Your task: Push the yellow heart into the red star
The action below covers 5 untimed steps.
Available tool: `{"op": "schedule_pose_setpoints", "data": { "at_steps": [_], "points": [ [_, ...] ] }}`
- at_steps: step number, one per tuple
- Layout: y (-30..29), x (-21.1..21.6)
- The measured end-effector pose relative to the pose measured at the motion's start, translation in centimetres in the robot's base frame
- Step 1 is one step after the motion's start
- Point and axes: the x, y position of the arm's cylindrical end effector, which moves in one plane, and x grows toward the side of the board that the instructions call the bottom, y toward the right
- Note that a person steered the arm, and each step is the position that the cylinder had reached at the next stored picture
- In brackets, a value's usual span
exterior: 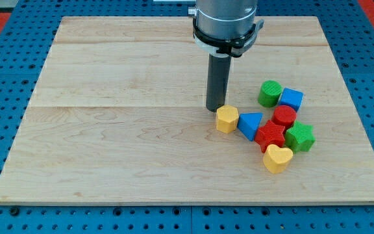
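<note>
The yellow heart [277,158] lies at the view's lower right, touching the lower edge of the red star [271,136]. My tip [214,109] stands to the upper left of both, right next to the top left of a yellow hexagon [226,119]. The hexagon and a blue triangle [250,124] lie between the tip and the red star.
A red cylinder [284,116], green star [299,137], green cylinder [270,93] and blue cube [291,99] cluster around the red star on the wooden board [109,130]. Blue pegboard surrounds the board.
</note>
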Motion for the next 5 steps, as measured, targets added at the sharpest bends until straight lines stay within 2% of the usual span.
{"op": "schedule_pose_setpoints", "data": {
  "at_steps": [2, 3, 4, 5],
  "points": [
    [0.4, -2.1],
    [1.5, -4.9],
    [1.9, -9.4],
    [12.8, -9.3]
  ]
}}
